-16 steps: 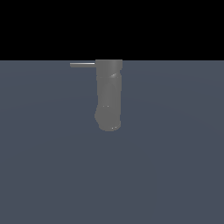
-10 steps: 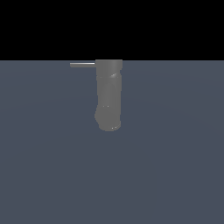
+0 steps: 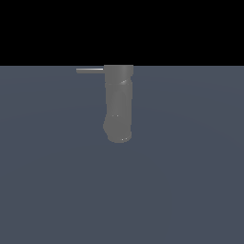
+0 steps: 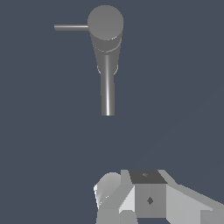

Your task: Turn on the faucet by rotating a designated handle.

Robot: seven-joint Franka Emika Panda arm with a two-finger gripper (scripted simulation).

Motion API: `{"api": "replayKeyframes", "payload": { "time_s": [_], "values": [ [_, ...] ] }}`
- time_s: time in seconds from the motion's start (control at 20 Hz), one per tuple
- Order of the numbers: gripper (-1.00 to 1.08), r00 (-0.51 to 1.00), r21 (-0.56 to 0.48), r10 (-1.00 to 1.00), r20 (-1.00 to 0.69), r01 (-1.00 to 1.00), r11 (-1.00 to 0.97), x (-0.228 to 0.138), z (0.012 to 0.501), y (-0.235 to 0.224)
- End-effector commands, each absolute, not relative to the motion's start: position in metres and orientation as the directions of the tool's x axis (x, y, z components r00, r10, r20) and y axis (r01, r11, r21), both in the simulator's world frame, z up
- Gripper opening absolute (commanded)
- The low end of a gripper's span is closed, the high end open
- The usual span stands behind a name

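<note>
The plain matte grey cylindrical faucet (image 3: 118, 102) stands on the flat slate-blue tabletop (image 3: 190, 190), upright, with its round cap at the top and a slimmer spout reaching out lower down, as the wrist view shows. The thin, straight, light-grey handle bar (image 3: 89, 70) sticks out sideways from the cap end, toward the exterior view's left, roughly at right angles to the spout. That layout makes sense for the task: a bar jutting clear of the body gives a free end to push against, and a sideways shove near its tip should swing it around the faucet's axis.

The white, blocky pincer (image 4: 144, 199) appears only in the wrist view, at the edge of the picture, well apart from the faucet and touching nothing. Its fingertips are cropped out (only the housing and the finger bases show), so I cannot tell whether the fingers are apart or together. The wrist camera looks down on the cap from above, which suggests the arm is held high over the tabletop with the hand pointing downward, off to the spout's side of the faucet. The arm does not show in the exterior view at all. The approach to the handle looks not yet begun.
</note>
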State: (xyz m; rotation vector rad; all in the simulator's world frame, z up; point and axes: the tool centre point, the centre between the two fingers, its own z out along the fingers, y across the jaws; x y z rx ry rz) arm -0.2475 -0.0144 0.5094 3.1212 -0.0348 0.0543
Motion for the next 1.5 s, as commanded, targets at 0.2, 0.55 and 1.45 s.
{"api": "replayKeyframes", "payload": {
  "time_s": [0.2, 0.55, 1.45],
  "values": [
    [-1.0, 0.998, -0.006, -0.062, 0.031, -0.062, -0.998, -0.235, 0.508, -0.012],
    [-1.0, 0.987, -0.057, -0.159, 0.012, -0.158, -0.986, -0.207, 0.502, -0.006],
    [-1.0, 0.83, -0.131, -0.544, -0.12, -0.557, -0.82, -0.096, 0.455, 0.024]
  ]
}}
